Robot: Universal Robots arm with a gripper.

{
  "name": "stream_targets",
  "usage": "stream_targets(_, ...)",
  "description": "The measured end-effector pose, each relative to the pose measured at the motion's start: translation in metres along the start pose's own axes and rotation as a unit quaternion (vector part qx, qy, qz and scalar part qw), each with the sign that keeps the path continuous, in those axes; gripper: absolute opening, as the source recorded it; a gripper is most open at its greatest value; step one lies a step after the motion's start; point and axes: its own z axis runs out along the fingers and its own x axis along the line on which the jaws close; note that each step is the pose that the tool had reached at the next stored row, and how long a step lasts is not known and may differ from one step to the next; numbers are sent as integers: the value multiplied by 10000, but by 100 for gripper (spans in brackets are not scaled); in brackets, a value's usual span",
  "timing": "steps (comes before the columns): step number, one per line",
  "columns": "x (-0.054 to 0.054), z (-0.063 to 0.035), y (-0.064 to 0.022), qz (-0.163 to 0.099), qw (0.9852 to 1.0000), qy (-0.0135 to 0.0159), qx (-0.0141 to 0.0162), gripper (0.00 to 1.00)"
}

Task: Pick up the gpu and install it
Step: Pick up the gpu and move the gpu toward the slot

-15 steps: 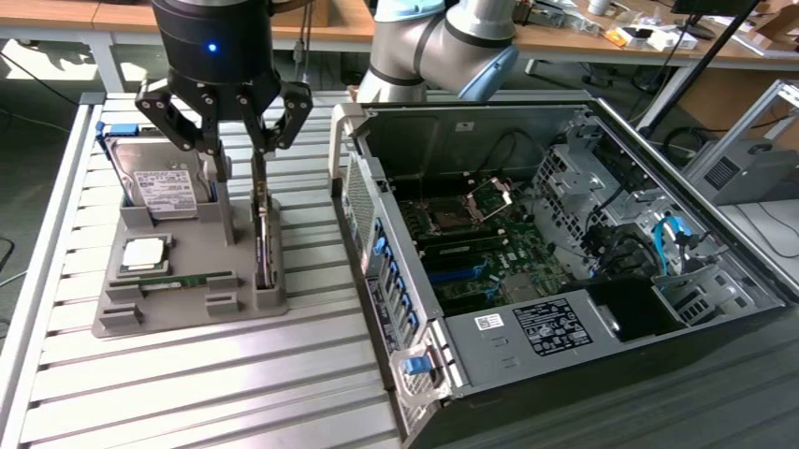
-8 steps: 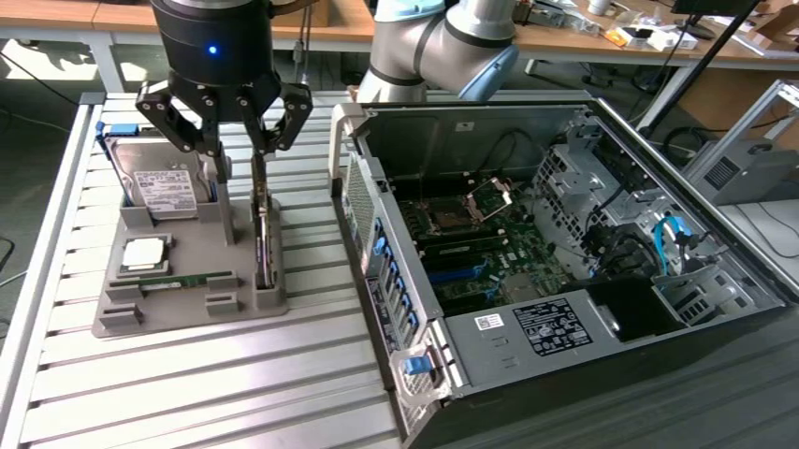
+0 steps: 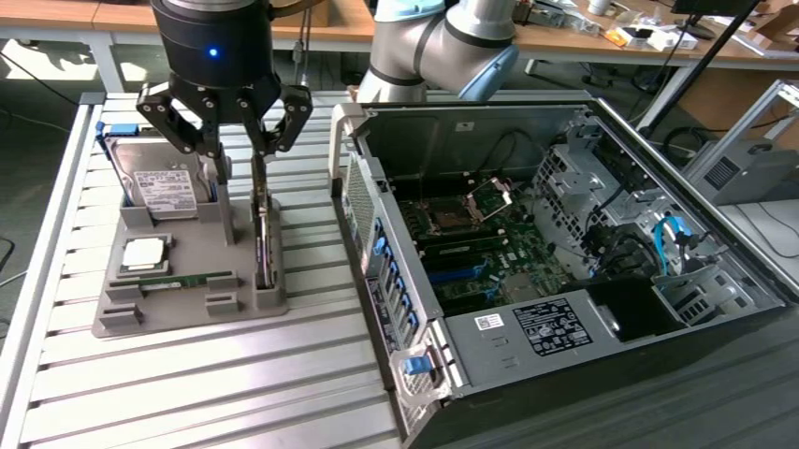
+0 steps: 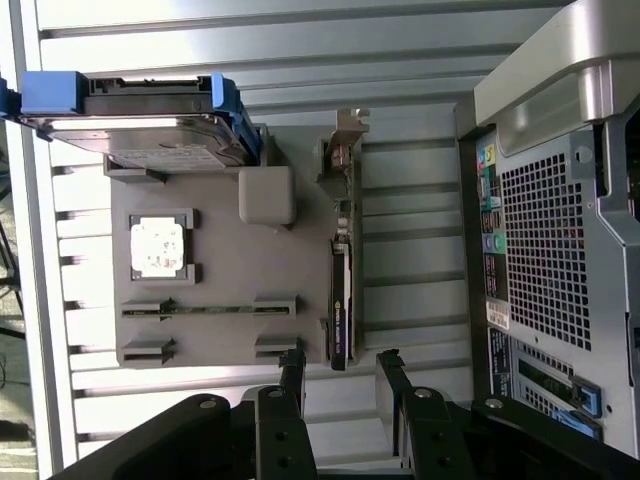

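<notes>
I see the gripper (image 3: 235, 150) (image 4: 340, 366) hanging over the grey tray (image 3: 187, 316) (image 4: 230, 250), jaws spread wide and holding nothing. The gpu (image 3: 260, 234) (image 4: 340, 300) stands on edge in the slot along the tray's side nearest the computer case (image 3: 362, 220) (image 4: 560, 250). From the wrist view, the card lines up with the gap between the fingers (image 4: 292, 368).
</notes>
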Motion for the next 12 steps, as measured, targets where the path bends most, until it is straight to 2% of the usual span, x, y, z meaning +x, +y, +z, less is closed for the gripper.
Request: stream_targets(12, 1, 31, -1, 0, 10000, 0, 0, 42)
